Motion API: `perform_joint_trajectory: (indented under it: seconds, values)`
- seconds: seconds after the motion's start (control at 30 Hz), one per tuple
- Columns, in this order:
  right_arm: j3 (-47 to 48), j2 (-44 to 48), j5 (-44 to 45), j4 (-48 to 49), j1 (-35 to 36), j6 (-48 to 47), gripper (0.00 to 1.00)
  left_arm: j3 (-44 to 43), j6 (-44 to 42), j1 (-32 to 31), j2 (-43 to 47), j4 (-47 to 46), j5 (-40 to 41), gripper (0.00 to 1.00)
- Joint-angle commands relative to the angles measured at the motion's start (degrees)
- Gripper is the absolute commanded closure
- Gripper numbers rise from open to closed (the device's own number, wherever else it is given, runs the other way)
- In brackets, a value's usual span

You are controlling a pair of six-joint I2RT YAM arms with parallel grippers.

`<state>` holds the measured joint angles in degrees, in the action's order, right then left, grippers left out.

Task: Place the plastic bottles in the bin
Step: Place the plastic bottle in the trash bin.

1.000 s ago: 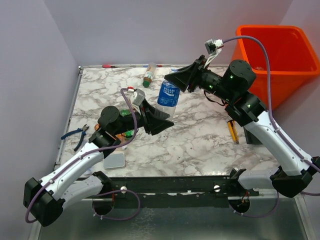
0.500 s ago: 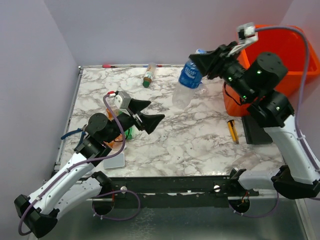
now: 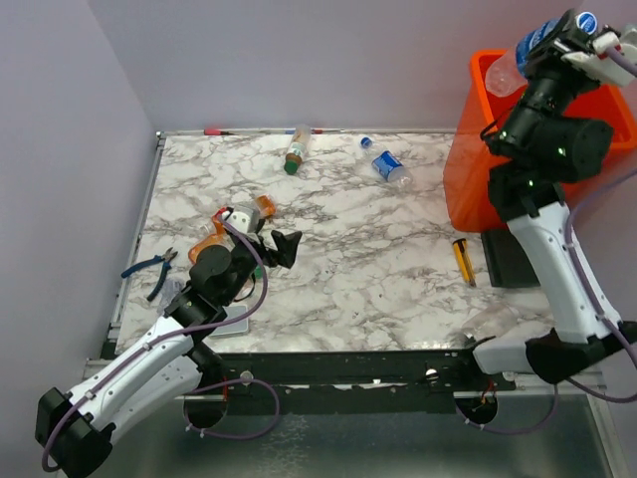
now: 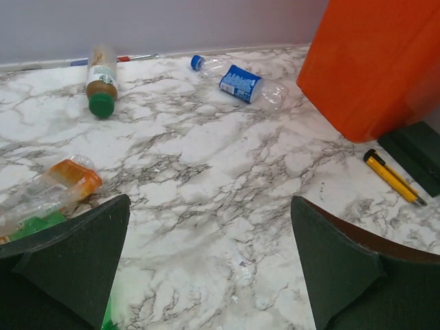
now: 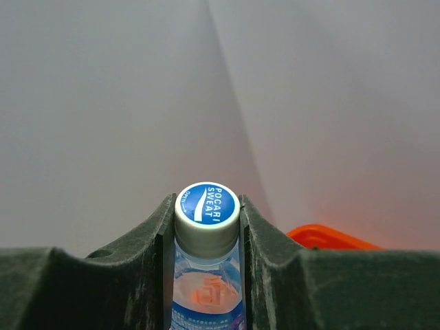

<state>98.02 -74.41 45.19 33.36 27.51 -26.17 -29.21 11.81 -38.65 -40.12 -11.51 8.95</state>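
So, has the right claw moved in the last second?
Yes. The right claw swung right, from over the marble table's far middle to high at the orange bin, shut on the blue-labelled bottle.

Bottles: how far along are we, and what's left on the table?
Done: the inside of the bin is hidden, so no count. In hand: the right gripper is shut on a Pocari Sweat bottle, raised by the bin's rim, not yet released. Left on the table: a green-capped brown bottle, a blue-labelled clear bottle, and a crushed orange bottle near the open left gripper.
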Motion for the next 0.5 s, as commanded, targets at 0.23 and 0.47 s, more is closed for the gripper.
perform_joint_trajectory:
  seconds: [0.23,0.47]
  values:
    - [0.0,-14.0,-4.0,-7.2,-28.3,32.4,0.99,2.2,1.0,0.0,4.7,-0.7,13.9,0.01]
    - [6.1,-23.8,-20.4,-14.4,-31.5,36.9,0.99,1.9,0.4,0.0,3.2,0.0,14.0,0.01]
